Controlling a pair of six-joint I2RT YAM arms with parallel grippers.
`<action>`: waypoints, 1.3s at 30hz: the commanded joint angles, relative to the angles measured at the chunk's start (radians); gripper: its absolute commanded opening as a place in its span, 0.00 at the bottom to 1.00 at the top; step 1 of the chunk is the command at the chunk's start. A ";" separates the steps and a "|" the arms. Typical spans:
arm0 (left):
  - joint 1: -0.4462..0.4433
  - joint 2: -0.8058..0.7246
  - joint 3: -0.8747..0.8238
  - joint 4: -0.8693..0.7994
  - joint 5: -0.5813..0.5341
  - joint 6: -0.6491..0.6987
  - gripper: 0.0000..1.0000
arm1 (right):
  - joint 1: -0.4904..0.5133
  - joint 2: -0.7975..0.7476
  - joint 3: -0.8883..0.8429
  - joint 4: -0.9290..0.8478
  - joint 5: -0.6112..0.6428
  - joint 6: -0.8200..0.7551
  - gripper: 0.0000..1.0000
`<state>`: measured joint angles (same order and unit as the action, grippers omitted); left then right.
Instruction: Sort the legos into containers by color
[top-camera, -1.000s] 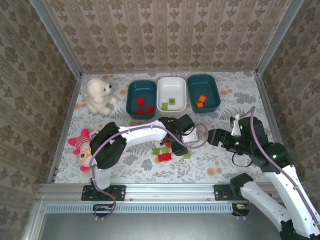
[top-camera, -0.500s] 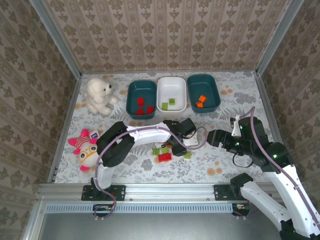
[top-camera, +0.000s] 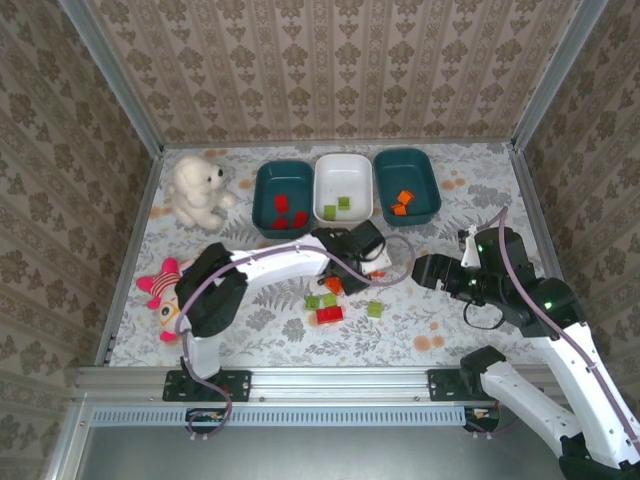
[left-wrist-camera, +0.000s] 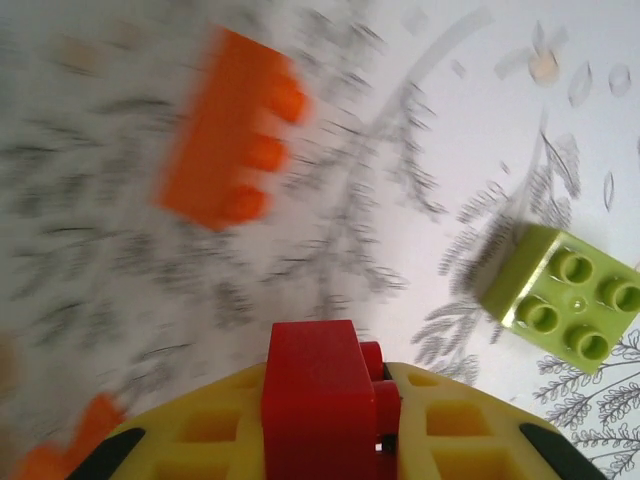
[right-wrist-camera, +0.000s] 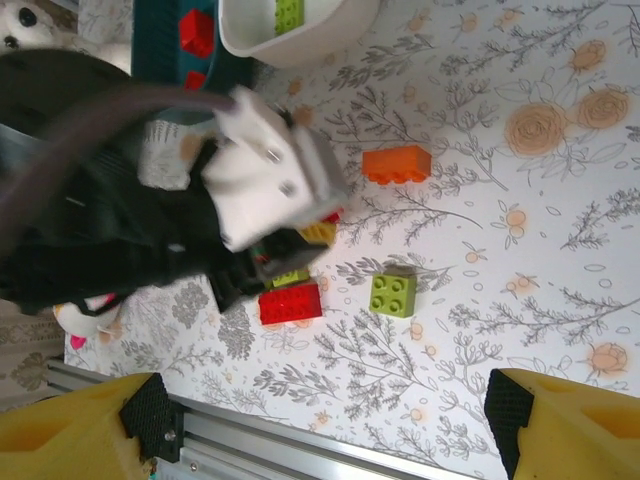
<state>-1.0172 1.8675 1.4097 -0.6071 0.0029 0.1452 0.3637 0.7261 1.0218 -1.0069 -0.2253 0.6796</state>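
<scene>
Red lego stands lengthwise in left end effector, studs apparently rightward.

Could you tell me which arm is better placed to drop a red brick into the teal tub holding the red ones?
Left: the left gripper is shut on a red brick, and the teal tub of reds sits just beyond it. The right gripper is open, empty and farther off.

Left claw pinches a red lego; right claw gapes wide beside it.
</scene>
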 joint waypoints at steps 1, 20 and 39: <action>0.103 -0.087 0.066 -0.029 -0.032 -0.111 0.18 | 0.002 0.031 0.032 0.044 -0.024 -0.023 0.85; 0.626 0.357 0.550 0.012 0.146 -0.468 0.21 | 0.002 0.270 0.069 0.214 -0.108 -0.041 0.85; 0.636 0.463 0.589 -0.018 0.253 -0.602 0.49 | 0.007 0.379 0.125 0.175 -0.038 -0.103 0.83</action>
<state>-0.3794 2.3573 2.0098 -0.6052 0.2329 -0.4282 0.3641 1.0954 1.0946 -0.8112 -0.2989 0.6220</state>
